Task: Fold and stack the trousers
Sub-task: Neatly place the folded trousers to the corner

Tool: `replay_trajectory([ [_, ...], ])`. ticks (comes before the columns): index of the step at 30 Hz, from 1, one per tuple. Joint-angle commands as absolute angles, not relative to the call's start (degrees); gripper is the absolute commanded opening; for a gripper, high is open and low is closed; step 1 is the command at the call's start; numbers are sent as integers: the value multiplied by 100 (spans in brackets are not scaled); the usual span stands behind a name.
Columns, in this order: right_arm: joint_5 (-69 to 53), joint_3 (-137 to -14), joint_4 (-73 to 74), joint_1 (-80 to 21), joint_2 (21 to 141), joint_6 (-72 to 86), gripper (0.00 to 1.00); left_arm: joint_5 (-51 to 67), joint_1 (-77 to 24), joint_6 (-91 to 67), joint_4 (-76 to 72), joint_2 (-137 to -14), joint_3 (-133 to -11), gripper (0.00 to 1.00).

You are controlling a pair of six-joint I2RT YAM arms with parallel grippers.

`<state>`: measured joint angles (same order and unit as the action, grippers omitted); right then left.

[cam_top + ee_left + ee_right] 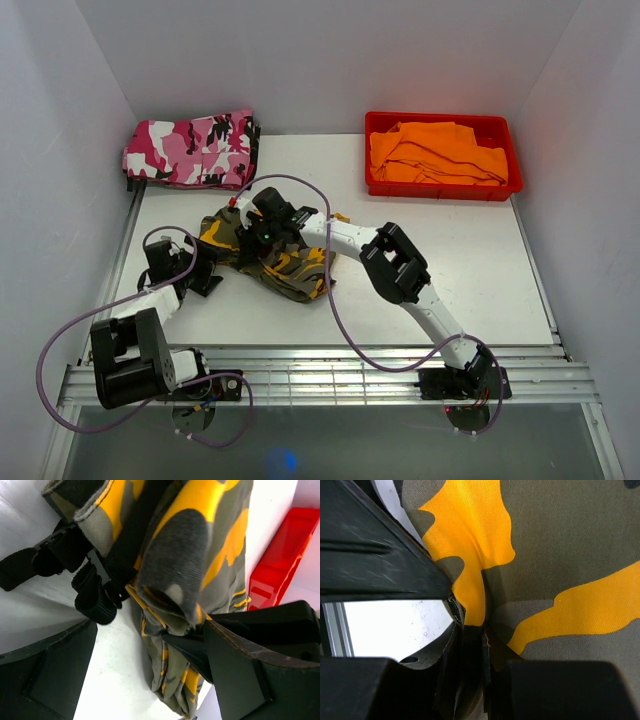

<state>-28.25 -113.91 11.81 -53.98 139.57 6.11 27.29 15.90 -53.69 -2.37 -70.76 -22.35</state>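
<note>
The olive, orange-yellow and black camouflage trousers lie in a rumpled, unfolded heap on the white table, left of centre, so folding looks barely begun and stacking remains undone. A pair of pink camouflage trousers lies folded at the far left corner, probably where the stack belongs. A red bin at the far right holds an orange garment. The right gripper is nearly closed, pinching a fold of the trousers between its fingers. The left gripper stands wide apart at the heap's left edge, a hanging hem and a black buckled strap before it, gripping nothing
</note>
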Motion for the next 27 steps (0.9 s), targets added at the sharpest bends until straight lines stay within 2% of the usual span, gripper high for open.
replay_trajectory([
  [1, -3269, -11654, 914, -5405, 14027, 966, 8, 2224, 1372, -5730, -843, -7355, -2153, 98],
  [9, -3964, -10996, 203, -5405, 13843, 1388, 8, 2346, 1327, -5818, -1836, -8067, -2048, 98],
  [18, -4306, -10995, -175, -5414, 13930, 1713, 8, 2461, 1257, -5810, -2162, -8762, -2267, 98],
  [22, -4447, -11048, -281, -5440, 13966, 1793, 8, 2514, 1239, -5731, -2223, -8947, -2338, 70],
  [23, -4482, -10987, -307, -5449, 13922, 1810, 8, 2522, 1248, -5704, -2258, -9034, -2373, 56],
  [25, -4535, -10916, -386, -5441, 13861, 1819, 8, 2557, 1248, -5678, -2320, -9123, -2408, 45],
  [26, -4544, -10881, -395, -5440, 13817, 1811, 8, 2584, 1239, -5669, -2399, -9167, -2434, 28],
  [27, -4535, -10820, -378, -5440, 13782, 1776, 8, 2610, 1248, -5669, -2434, -9237, -2478, 20],
])
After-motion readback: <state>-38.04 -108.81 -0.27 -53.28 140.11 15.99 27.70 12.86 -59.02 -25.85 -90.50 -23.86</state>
